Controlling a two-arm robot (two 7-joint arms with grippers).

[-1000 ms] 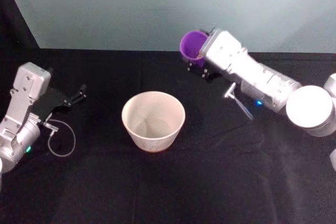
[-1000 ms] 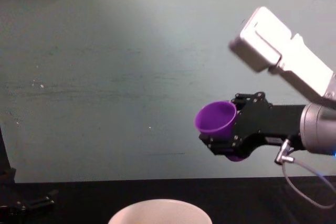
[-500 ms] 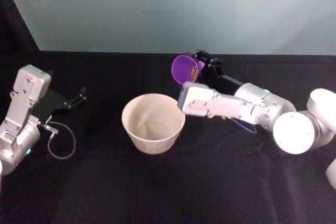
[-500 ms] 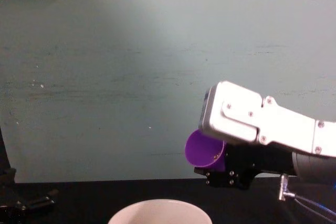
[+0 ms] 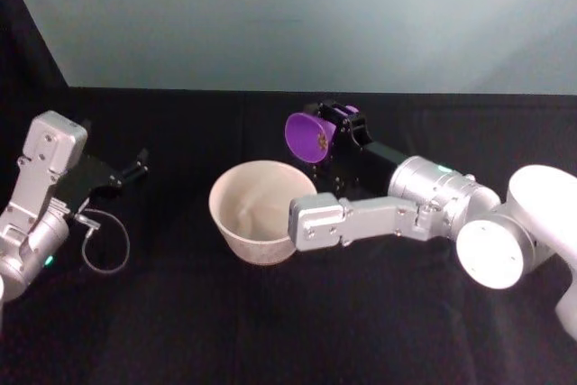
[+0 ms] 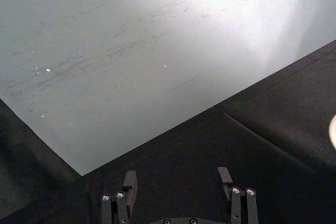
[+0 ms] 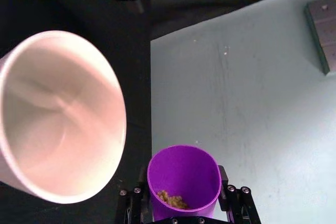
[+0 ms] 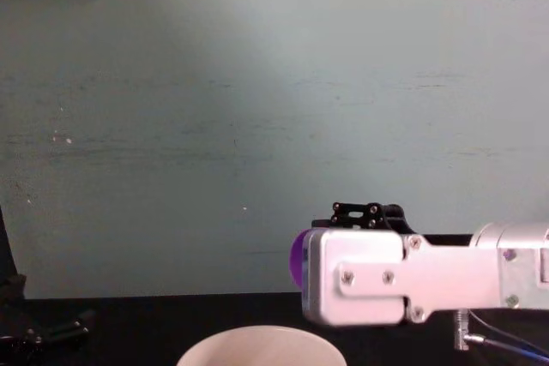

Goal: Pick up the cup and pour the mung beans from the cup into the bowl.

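Observation:
My right gripper (image 5: 335, 123) is shut on the purple cup (image 5: 309, 137), which lies tipped on its side with its mouth facing the bowl (image 5: 261, 209). The cup (image 7: 184, 179) hangs just past the bowl's (image 7: 58, 116) far right rim, and mung beans (image 7: 170, 199) sit inside it near the bottom. From the chest, a sliver of the cup (image 8: 297, 259) peeks out behind my right arm above the bowl (image 8: 257, 346). The bowl looks empty. My left gripper (image 5: 133, 168) rests open at the table's left, its fingers (image 6: 128, 182) apart over bare cloth.
A black cloth covers the table (image 5: 270, 331), backed by a pale green wall (image 5: 297, 15). A loose grey cable loop (image 5: 104, 241) hangs from my left arm at the left.
My right arm has rolled and dropped, swinging the cup from upright at the far side down toward the bowl's rim and tipping its mouth over. The left arm has stayed still.

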